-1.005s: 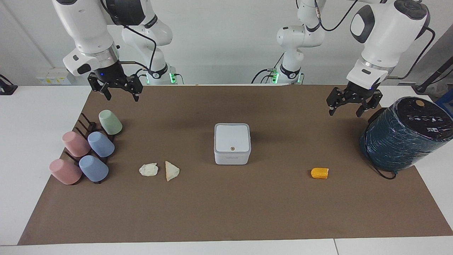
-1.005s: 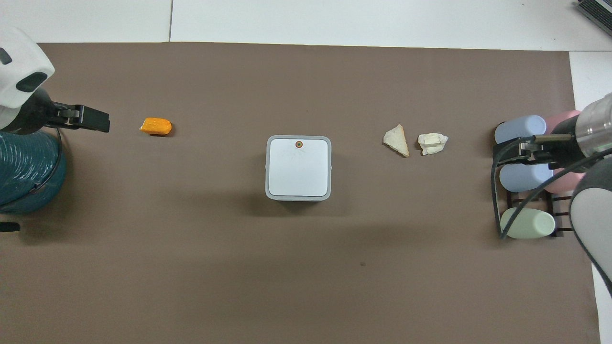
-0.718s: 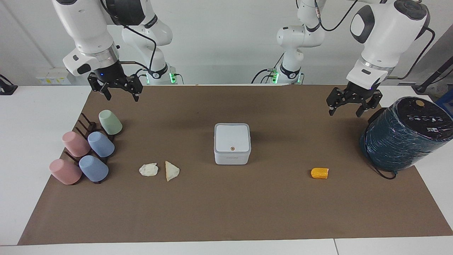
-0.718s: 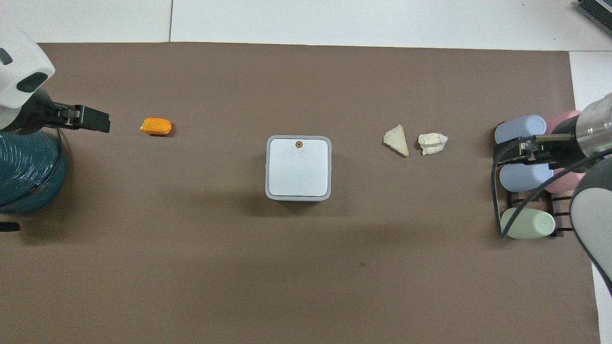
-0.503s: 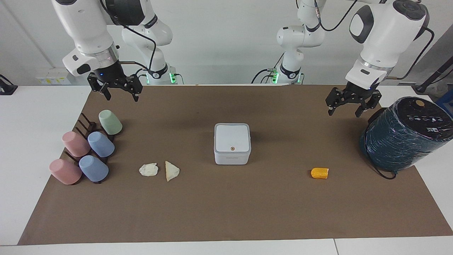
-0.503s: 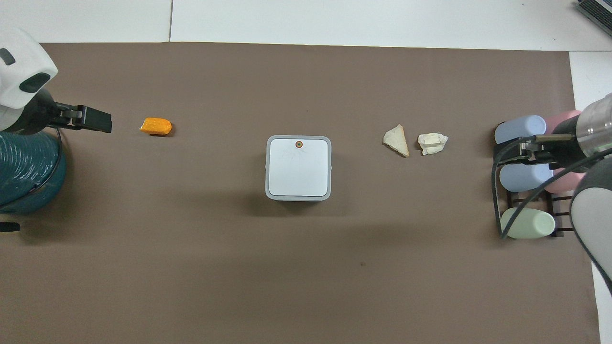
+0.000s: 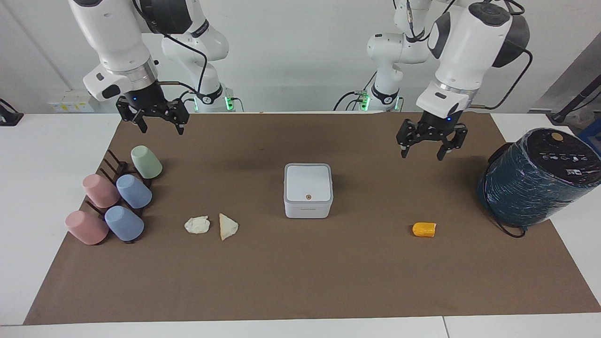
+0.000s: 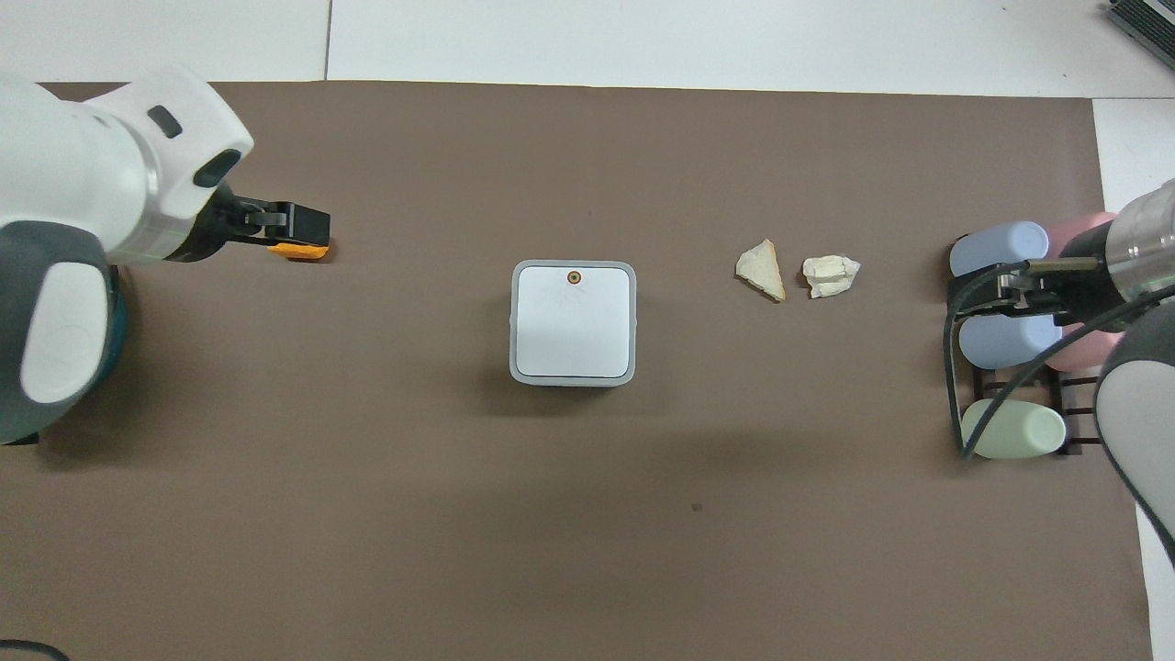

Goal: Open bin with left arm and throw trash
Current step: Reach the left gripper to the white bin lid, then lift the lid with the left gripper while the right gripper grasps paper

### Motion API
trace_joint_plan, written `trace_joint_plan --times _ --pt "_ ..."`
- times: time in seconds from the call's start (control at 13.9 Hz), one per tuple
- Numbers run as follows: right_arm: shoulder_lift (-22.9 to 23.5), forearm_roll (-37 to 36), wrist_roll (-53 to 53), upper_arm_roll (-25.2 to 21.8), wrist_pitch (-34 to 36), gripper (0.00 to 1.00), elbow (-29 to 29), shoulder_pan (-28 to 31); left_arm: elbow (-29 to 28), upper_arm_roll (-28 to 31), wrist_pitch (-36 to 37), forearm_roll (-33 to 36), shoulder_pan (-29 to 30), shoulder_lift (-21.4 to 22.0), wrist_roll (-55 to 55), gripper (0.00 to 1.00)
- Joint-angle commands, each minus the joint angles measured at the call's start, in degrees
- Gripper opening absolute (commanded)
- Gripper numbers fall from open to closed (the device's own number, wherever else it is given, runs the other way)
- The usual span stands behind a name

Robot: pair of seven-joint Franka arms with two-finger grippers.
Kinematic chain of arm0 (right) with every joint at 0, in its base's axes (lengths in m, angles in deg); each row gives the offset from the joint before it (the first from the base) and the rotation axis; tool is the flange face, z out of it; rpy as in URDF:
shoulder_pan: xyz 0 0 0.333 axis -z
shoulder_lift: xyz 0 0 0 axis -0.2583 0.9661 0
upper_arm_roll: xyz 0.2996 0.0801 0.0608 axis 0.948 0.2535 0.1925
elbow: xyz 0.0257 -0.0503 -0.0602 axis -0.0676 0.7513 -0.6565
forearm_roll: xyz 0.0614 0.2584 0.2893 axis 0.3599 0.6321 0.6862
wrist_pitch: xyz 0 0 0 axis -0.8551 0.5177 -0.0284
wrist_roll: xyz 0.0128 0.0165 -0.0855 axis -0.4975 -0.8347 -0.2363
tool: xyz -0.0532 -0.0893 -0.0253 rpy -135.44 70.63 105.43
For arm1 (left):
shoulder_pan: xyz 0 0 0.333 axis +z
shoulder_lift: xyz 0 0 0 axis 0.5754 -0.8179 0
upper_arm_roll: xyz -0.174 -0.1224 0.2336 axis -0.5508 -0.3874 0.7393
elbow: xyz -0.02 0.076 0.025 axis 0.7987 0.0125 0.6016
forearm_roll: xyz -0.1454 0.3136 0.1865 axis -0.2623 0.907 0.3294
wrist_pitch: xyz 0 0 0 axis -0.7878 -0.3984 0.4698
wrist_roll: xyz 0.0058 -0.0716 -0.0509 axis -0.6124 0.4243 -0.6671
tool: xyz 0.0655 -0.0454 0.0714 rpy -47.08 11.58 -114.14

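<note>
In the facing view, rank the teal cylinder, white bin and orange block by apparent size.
1. teal cylinder, largest.
2. bin, lid shut.
3. orange block, smallest.
All three differ plainly in size, so nearness does not blur the order.

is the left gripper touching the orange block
Apart. The facing view shows the left gripper raised well above the orange block.

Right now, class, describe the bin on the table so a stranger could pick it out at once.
Start at the brown mat and go to its middle. The bin is the small white square box there, lid shut. Unlike the big dark teal cylinder at the left arm's end, it has an orange-brown dot on its lid.
</note>
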Motion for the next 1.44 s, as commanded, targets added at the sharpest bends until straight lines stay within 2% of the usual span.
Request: trace_joint_plan --times 0.0,0.14,0.36,0.57,0.79,0.93,1.01,1.22,1.36 --pt "-1.5 0.3 -0.3 0.1 0.2 1.0 1.6 0.3 -3.2 0.7 -4.4 -0.7 -4.2 1.3 8.0 0.62" --pt "-1.5 0.3 -0.3 0.1 0.1 1.0 1.6 0.3 -4.3 0.7 -9.2 -1.8 -7.4 -0.8 14.7 0.28" --pt "-1.5 0.3 -0.3 0.1 0.2 1.0 1.6 0.3 -7.2 0.7 -19.7 -1.8 -11.3 -3.7 23.7 0.05" --pt "-1.5 0.3 -0.3 0.1 0.2 1.0 1.6 0.3 -8.7 0.7 -26.6 -1.8 -13.4 -6.0 26.1 0.03" --pt "-1.5 0.3 -0.4 0.1 -0.2 1.0 1.6 0.6 -11.1 0.7 -32.2 -1.9 -15.1 -6.2 26.8 0.03" --pt "-1.5 0.3 -0.3 0.0 -1.1 1.0 1.6 0.8 -12.6 0.7 -33.5 -1.9 -16.2 -6.3 26.9 0.03" --pt "-1.4 0.3 -0.3 0.1 -3.5 1.0 2.1 0.7 -12.6 0.7 -34.2 -1.9 -17.1 -7.0 26.9 0.03" --pt "-1.2 0.3 -0.3 0.0 -14.5 1.0 8.6 0.6 -12.6 0.8 -39.2 -1.8 -18.5 -11.2 29.7 0.03" --pt "2.6 0.3 -0.4 0.0 -18.5 1.0 9.4 0.8 -12.6 0.8 -40.8 -1.9 -19.4 -12.7 30.3 0.03"
